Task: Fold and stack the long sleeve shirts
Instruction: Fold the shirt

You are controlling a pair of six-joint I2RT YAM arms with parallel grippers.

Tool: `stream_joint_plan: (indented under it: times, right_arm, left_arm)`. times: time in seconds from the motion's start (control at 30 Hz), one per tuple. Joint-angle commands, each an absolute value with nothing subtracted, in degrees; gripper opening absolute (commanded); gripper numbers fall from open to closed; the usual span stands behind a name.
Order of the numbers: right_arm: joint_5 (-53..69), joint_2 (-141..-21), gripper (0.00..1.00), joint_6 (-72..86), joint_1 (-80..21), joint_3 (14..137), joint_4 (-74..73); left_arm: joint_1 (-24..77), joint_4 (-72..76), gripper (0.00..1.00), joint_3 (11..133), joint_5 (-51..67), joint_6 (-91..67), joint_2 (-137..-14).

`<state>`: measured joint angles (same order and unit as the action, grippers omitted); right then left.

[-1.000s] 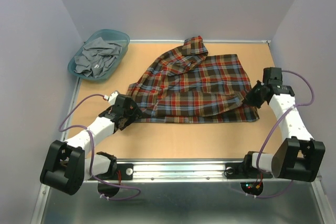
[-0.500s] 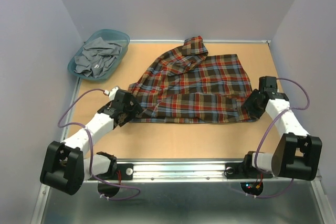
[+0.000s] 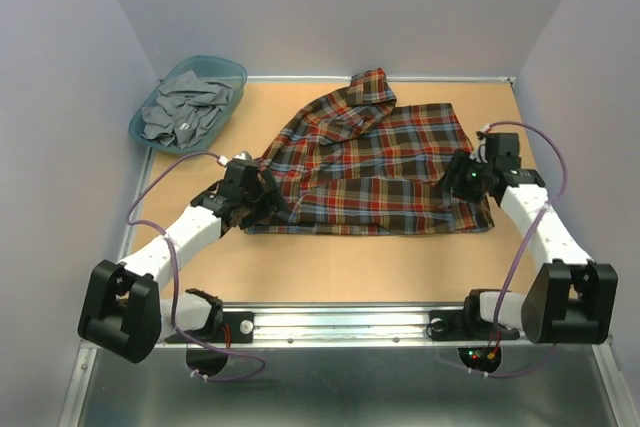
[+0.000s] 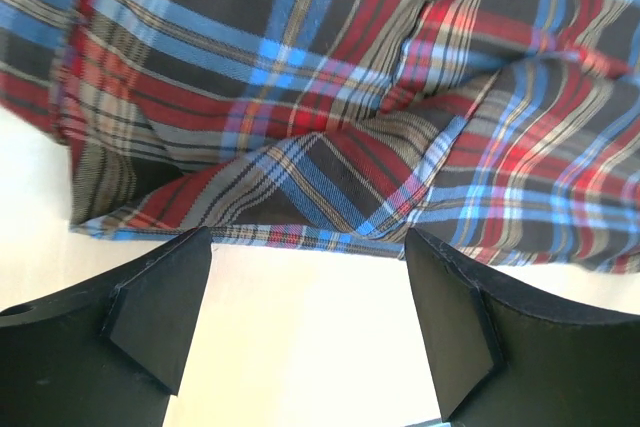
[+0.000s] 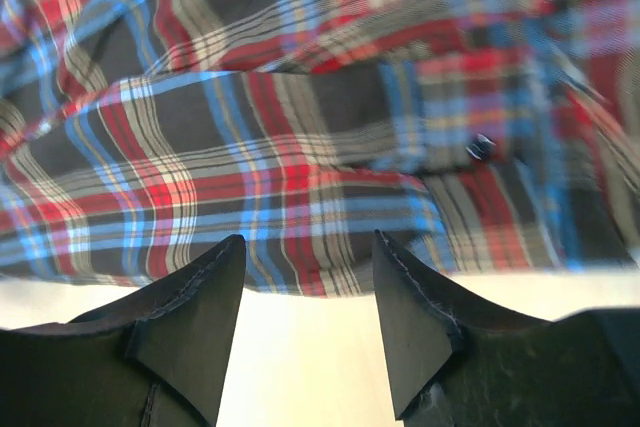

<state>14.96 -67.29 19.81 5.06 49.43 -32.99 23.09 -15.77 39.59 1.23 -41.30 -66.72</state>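
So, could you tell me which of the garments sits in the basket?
The grey one, crumpled in the teal basket; the plaid shirt lies spread on the table.

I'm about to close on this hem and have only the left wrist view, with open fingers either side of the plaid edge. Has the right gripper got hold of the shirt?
Observer: No. The right gripper has its jaws apart at the plaid shirt's right edge, with nothing clamped between them.
Operator: How does the shirt lie overall?
Observer: It is spread across the middle of the table, rumpled and partly folded over itself. The collar end points toward the far edge.
Operator: Is anything else nearby?
Observer: A teal basket sits at the far left corner, apart from the shirt, with grey cloth in it.
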Motion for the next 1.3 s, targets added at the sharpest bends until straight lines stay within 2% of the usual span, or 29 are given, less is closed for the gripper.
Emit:
stream_joint_plan:
  times: [0.0,0.03,0.23,0.57,0.87,0.97,1.03,1.13,1.17,1.27]
  right_arm:
    - [16.45,-72.32,0.59,14.08,-3.31,56.68,-28.04]
    - [15.48,-76.08,0.59,12.93,-7.78,59.56,-28.04]
    - [17.05,-89.71,0.60,4.58,-17.64,69.23,-27.33]
    - [13.46,-103.35,0.60,-2.81,-30.22,80.41,-27.07]
    - [7.30,-111.87,0.59,-6.68,-33.49,85.95,-26.81]
    - [5.72,-113.81,0.53,-7.47,-33.57,86.75,-26.81]
    - [4.40,-114.43,0.44,-7.82,-33.57,87.36,-26.72]
    - [1.86,-115.84,0.38,-8.17,-33.57,88.50,-26.72]
    - [1.24,-116.19,0.32,-8.35,-33.57,88.68,-26.72]
    - [-1.92,-117.51,0.27,-9.05,-33.57,89.56,-26.54]
  left_arm:
    - [23.47,-14.76,0.89,41.66,1.94,-38.94,-69.17]
    - [23.47,-15.11,0.89,41.31,1.24,-39.02,-69.69]
    - [23.47,-14.68,0.89,39.11,0.44,-39.73,-70.75]
    - [23.47,-12.22,0.89,37.27,0.44,-39.73,-74.18]
    - [23.47,-11.34,0.90,36.74,0.44,-38.76,-76.64]
    - [23.47,-11.43,0.90,36.56,0.44,-38.50,-76.82]
    - [23.47,-11.51,0.90,36.21,0.44,-38.41,-76.64]
    - [23.47,-11.43,0.90,35.86,0.44,-38.23,-76.64]
    - [23.47,-11.51,0.90,35.69,0.44,-38.06,-76.55]
    - [23.47,-11.51,0.90,35.42,0.44,-37.71,-76.55]
